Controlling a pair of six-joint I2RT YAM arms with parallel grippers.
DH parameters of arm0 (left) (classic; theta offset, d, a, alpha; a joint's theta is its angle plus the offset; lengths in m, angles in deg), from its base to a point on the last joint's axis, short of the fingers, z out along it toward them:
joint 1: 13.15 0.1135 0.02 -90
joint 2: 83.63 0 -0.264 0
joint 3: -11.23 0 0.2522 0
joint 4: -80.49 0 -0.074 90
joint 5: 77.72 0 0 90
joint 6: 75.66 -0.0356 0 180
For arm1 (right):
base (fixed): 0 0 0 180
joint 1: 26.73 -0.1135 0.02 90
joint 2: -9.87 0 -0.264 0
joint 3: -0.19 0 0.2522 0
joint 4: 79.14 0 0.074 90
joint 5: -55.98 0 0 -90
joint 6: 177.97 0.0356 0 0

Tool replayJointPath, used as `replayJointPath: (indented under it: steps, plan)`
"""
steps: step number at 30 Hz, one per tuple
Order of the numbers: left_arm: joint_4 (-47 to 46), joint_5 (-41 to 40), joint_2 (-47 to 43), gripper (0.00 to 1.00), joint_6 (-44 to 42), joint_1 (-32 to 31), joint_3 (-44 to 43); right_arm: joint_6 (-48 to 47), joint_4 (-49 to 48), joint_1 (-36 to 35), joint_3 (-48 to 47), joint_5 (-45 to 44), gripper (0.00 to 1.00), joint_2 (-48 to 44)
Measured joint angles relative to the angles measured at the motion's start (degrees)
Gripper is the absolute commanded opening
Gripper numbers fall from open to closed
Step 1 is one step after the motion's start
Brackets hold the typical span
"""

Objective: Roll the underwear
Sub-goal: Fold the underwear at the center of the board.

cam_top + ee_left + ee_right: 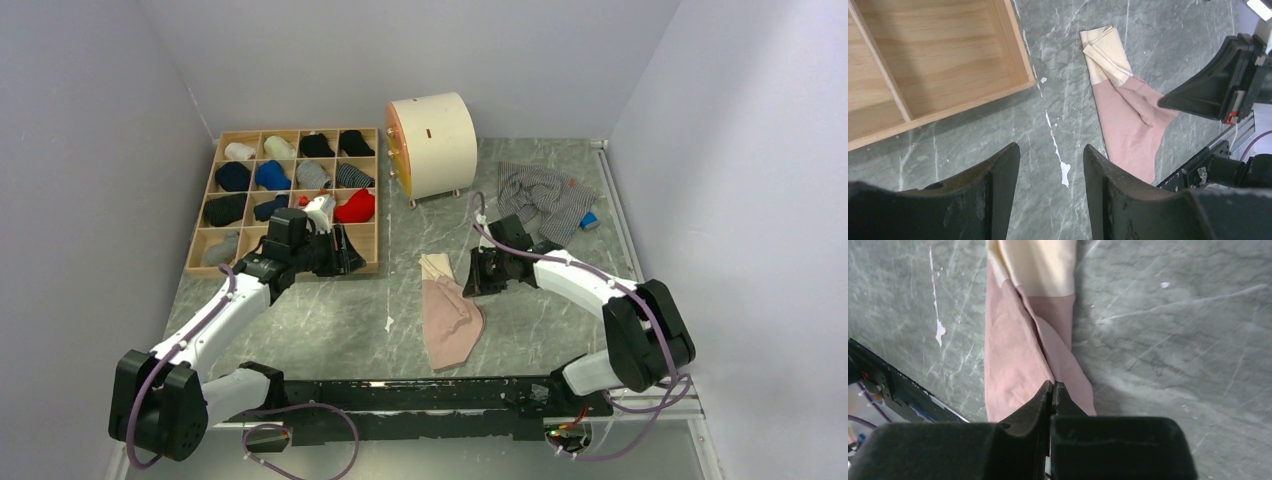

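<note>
Now pinches the pink underwear (450,320) in the clamped jaws of the right gripper (1053,386), jaws of the left gripper (1050,150) apart and empty; next, likely folds it over for rolling.

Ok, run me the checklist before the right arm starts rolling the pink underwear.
1. Right gripper shut on the pale pink-beige cloth underwear: ok.
2. Amount of cloth pinched: cannot tell.
3. Underwear flat on the grey marbled table: not ok, creased lengthwise, cream end folded.
4. Left gripper open and empty: ok.
5. Grey white-striped cloth underwear clear of the work area, far back right: ok.
</note>
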Motion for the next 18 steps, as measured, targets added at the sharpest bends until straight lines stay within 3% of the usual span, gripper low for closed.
replayJointPath:
  steps: [11, 18]
  plan:
    - [0.48, -0.09, 1.11, 0.54, 0.02, 0.00, -0.02, 11.43, 4.04, -17.16, -1.86, -17.25, 0.03, -4.39]
    - [0.52, 0.04, 1.81, 0.54, 0.52, 0.00, -0.02, 21.22, 5.20, -23.08, -2.78, -26.21, 0.03, -3.56]
